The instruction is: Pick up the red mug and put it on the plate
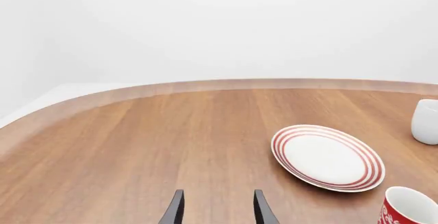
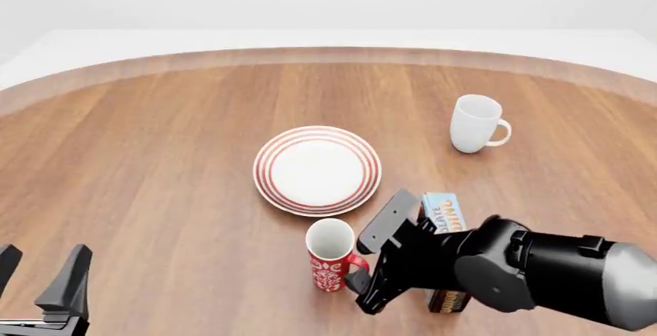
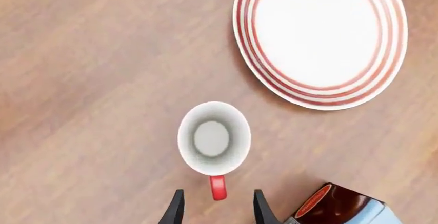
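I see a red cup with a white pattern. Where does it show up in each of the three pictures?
Left wrist view: the red mug sits in the corner, only partly in frame.
Front view: the red mug stands upright near the bottom centre, just left of the right pincer.
Right wrist view: seen from above, the red mug is in the middle, handle toward the camera.
Shared landmark: the plate, right beside the mug.

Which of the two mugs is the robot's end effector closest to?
The red mug with the white pattern, beside the right end effector; the plain white mug stands far off, past the plate.
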Robot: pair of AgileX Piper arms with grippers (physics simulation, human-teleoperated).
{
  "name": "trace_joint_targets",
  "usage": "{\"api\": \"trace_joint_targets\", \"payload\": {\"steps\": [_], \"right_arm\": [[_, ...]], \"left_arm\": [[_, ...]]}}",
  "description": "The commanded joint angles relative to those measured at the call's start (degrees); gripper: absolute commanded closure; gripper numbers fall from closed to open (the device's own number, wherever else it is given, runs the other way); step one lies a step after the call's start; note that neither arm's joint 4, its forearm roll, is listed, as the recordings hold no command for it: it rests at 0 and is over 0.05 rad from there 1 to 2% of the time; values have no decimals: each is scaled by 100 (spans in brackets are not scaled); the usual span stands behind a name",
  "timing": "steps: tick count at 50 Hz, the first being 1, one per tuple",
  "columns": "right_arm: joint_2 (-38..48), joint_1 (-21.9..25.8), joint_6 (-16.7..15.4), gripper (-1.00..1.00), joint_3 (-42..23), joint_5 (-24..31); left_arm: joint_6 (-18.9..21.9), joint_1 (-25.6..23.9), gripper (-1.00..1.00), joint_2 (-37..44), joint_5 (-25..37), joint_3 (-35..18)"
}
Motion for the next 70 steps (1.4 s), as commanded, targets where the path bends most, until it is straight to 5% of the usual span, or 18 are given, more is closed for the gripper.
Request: {"api": "trace_joint_targets", "payload": {"steps": [1, 47, 48, 70], "right_arm": [[228, -40, 60, -100, 84, -216], [506, -124, 158, -100, 165, -488], [506, -137, 151, 100, 165, -494], [167, -498, 0, 100, 159, -490]], "left_arm": [[0, 0, -100, 0, 0, 0], [0, 0, -100, 0, 0, 0], [0, 0, -100, 0, 0, 0], [0, 0, -100, 0, 0, 0]]}}
